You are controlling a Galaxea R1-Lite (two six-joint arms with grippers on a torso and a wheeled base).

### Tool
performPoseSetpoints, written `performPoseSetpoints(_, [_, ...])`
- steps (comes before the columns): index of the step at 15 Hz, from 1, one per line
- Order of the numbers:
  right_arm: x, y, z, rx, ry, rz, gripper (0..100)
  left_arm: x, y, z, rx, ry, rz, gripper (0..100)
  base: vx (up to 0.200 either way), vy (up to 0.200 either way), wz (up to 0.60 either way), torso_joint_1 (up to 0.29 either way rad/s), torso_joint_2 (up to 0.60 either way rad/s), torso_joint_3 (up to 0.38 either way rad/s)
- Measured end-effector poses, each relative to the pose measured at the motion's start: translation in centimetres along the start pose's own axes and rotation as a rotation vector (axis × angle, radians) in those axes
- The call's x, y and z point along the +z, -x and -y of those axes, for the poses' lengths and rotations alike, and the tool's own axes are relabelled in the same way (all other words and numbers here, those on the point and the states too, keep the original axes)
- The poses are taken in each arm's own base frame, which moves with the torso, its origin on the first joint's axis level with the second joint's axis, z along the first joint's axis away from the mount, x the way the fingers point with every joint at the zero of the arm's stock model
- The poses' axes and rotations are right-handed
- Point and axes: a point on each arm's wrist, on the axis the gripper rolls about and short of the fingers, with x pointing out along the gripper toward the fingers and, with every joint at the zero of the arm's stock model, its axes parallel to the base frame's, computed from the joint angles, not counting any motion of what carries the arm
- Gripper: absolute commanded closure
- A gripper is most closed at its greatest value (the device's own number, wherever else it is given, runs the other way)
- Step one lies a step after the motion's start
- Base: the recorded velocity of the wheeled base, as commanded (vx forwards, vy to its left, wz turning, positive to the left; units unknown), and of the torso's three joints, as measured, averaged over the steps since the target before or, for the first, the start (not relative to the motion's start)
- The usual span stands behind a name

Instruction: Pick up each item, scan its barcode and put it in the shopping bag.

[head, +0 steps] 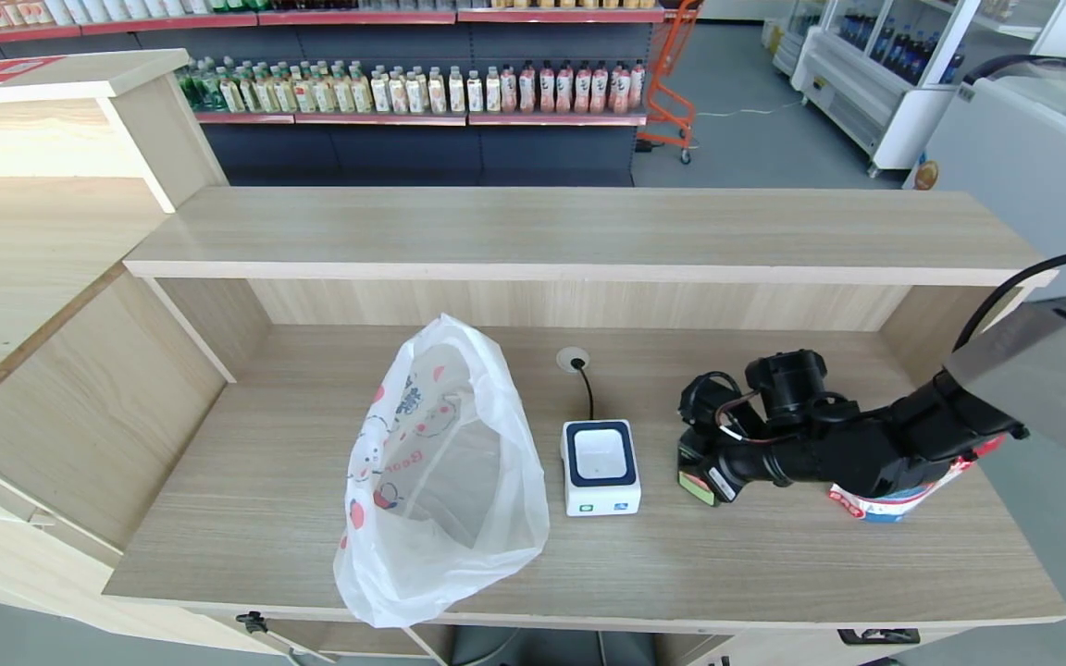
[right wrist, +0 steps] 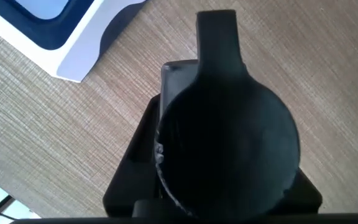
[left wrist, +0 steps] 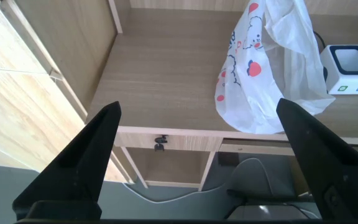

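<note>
One red, white and blue packet (head: 894, 504) lies under the right arm, at 3 o'clock from the one white, blue-framed scanner (head: 600, 465). One white printed plastic shopping bag (head: 445, 481) stands at its 9 o'clock. The right gripper (head: 704, 472) is closed on something. The left gripper (left wrist: 199, 106) is spread wide.

Packet (head: 898, 507) mostly hidden beneath right arm. Scanner (left wrist: 353, 68) cut by frame edge, beyond left gripper's (left wrist: 197, 106) fingers (left wrist: 79, 162).
</note>
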Motion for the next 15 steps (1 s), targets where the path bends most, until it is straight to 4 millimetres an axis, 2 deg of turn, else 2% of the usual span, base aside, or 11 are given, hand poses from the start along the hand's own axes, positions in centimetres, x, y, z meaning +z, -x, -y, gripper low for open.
performPoseSetpoints(3, [-0.2,0.5,-0.1,-0.015,-0.001,0.022,100,0.0,0.0,0.0,0.0,0.0,0.0,0,0.0,0.0,0.0,0.0,0.0,0.0])
performPoseSetpoints(5, [-0.2,2.3,-0.1,-0.027,-0.039,0.029,100,0.0,0.0,0.0,0.0,0.0,0.0,0,0.0,0.0,0.0,0.0,0.0,0.0])
performPoseSetpoints(7, [-0.2,5.3,0.2,-0.066,-0.07,0.058,100,0.0,0.0,0.0,0.0,0.0,0.0,0,0.0,0.0,0.0,0.0,0.0,0.0])
performPoseSetpoints(9, [-0.8,9.7,0.4,-0.141,-0.076,0.122,100,0.0,0.0,0.0,0.0,0.0,0.0,0,0.0,0.0,0.0,0.0,0.0,0.0])
performPoseSetpoints(10, [-1.5,11.9,-0.3,-0.176,-0.032,0.155,100,0.0,0.0,0.0,0.0,0.0,0.0,0,0.0,0.0,0.0,0.0,0.0,0.0])
performPoseSetpoints(12, [-2.6,15.6,-1.2,-0.261,0.23,0.227,100,0.0,0.0,0.0,0.0,0.0,0.0,0,0.0,0.0,0.0,0.0,0.0,0.0])
performPoseSetpoints(15, [-2.8,18.0,-1.8,-0.211,0.696,0.4,100,0.0,0.0,0.0,0.0,0.0,0.0,0,0.0,0.0,0.0,0.0,0.0,0.0])
